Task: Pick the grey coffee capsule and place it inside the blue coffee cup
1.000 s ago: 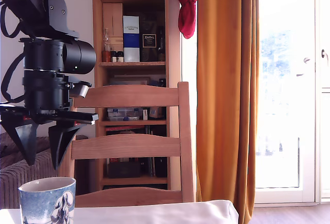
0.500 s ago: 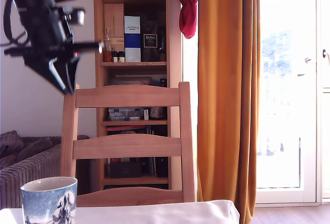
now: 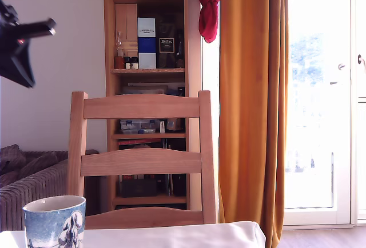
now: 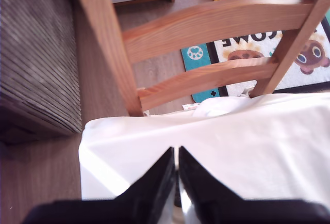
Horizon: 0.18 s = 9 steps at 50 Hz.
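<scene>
The blue coffee cup (image 3: 54, 222) stands on the white-clothed table (image 3: 171, 238) at the exterior view's lower left, with a cream rim and a pale figure on its side. Its inside is hidden from here. The grey coffee capsule shows in neither view. My gripper (image 3: 23, 71) is high up at the exterior view's left edge, blurred, partly out of frame and far above the cup. In the wrist view the gripper (image 4: 175, 153) hangs over the white cloth (image 4: 232, 152). Its black fingers (image 4: 154, 180) are shut with only a thin slit between them and nothing held.
A wooden chair (image 3: 143, 162) stands right behind the table, its back slats (image 4: 206, 22) close under the wrist camera. A grey ribbed sofa (image 3: 28, 185) is at the exterior view's left. Behind are a bookshelf (image 3: 146, 31) and an orange curtain (image 3: 251, 99). A patterned mat (image 4: 289, 53) lies on the floor.
The arm has risen from just above the cup and swung up toward the exterior view's left edge. Its fingers stood apart a second ago and are together now.
</scene>
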Available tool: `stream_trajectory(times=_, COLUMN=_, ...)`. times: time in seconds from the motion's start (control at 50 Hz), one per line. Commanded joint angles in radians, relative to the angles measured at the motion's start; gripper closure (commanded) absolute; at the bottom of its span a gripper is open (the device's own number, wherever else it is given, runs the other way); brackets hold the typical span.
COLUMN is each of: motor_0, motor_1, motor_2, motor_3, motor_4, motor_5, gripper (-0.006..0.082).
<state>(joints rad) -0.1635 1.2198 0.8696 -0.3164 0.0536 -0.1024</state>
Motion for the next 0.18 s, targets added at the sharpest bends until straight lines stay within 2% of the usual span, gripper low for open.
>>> stream_trajectory(times=0.0, motor_0=0.034, motor_1=-0.042, motor_2=-0.05, motor_3=0.036, motor_4=0.016, motor_5=0.014, gripper=0.0763)
stream_trajectory(times=0.16, motor_0=0.117, motor_1=-0.1, motor_2=-0.081, motor_3=0.056, motor_4=0.059, motor_5=0.017, gripper=0.0763)
